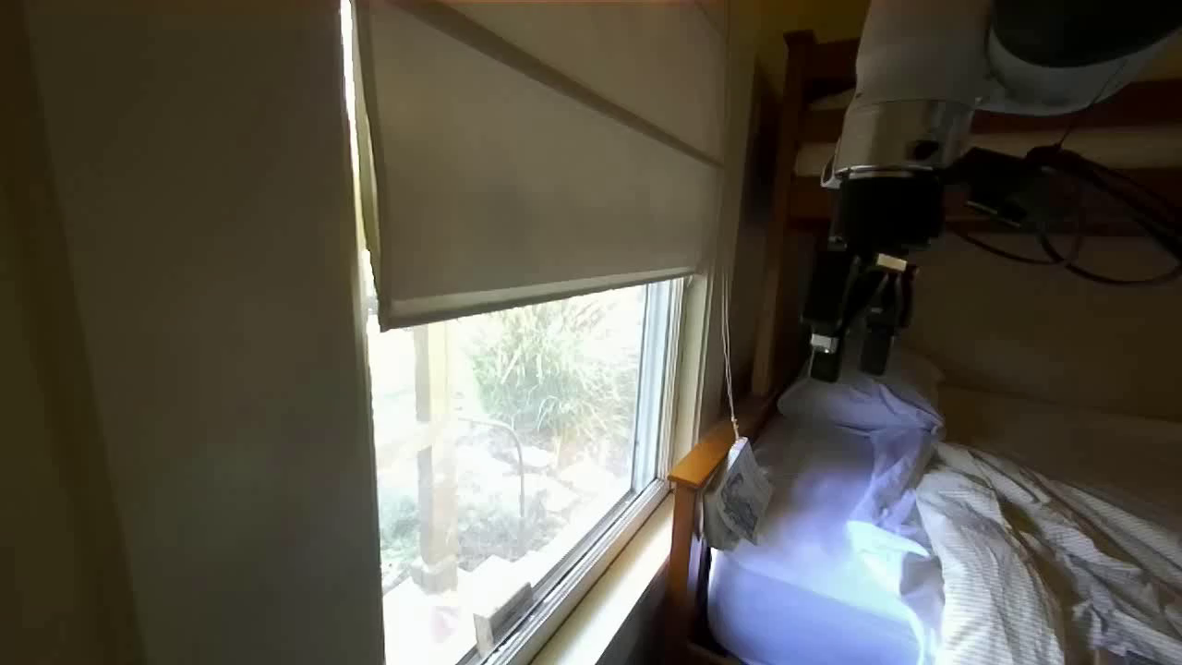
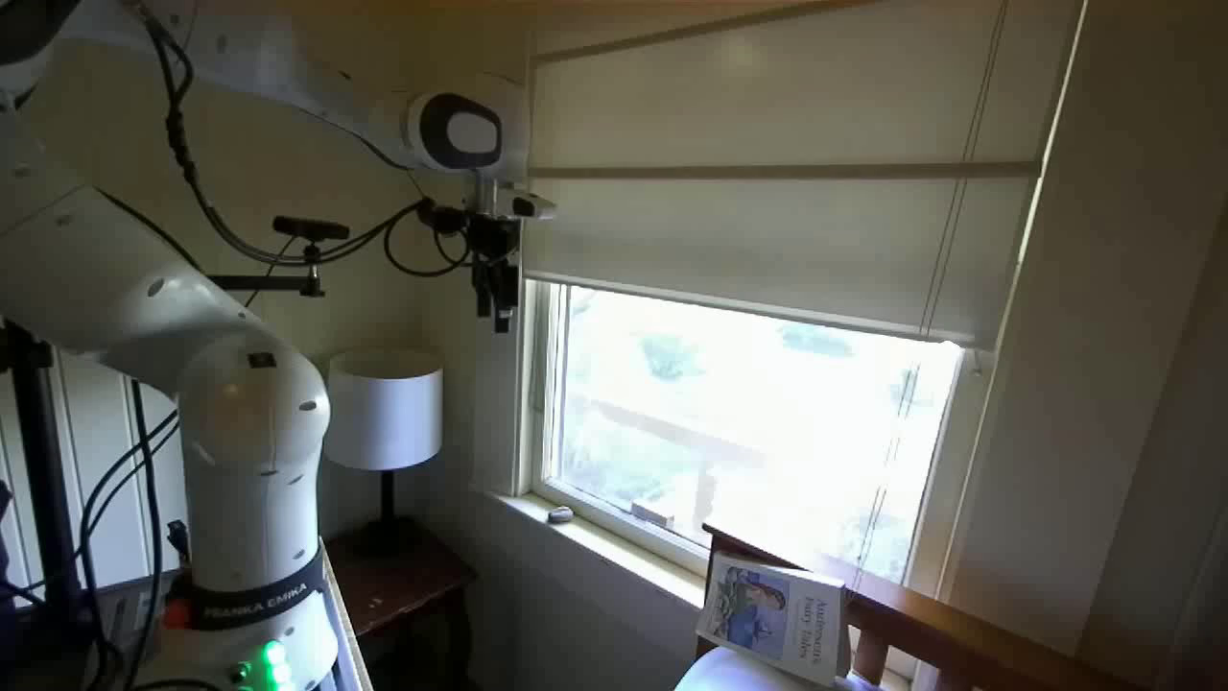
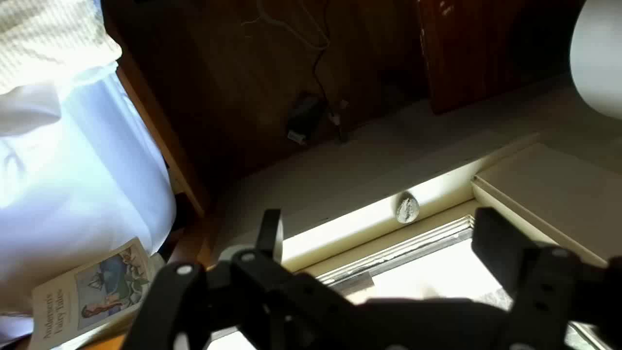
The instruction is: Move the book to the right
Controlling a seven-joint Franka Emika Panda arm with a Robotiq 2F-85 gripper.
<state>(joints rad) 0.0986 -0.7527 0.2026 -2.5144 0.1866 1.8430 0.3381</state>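
Book [image 2: 775, 619] leans, as best I can tell, against the bed rail [image 2: 945, 633]; the tool [image 1: 850, 368] hangs well apart from it, spread wide, holding nothing. Grasp and rightward move both seem undone.

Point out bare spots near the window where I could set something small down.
The windowsill looks bare between the small grey object and the bed's wooden end; so does the sheet between the book and the striped blanket. It is crowded at the bed's wooden end, where the book takes up the corner.
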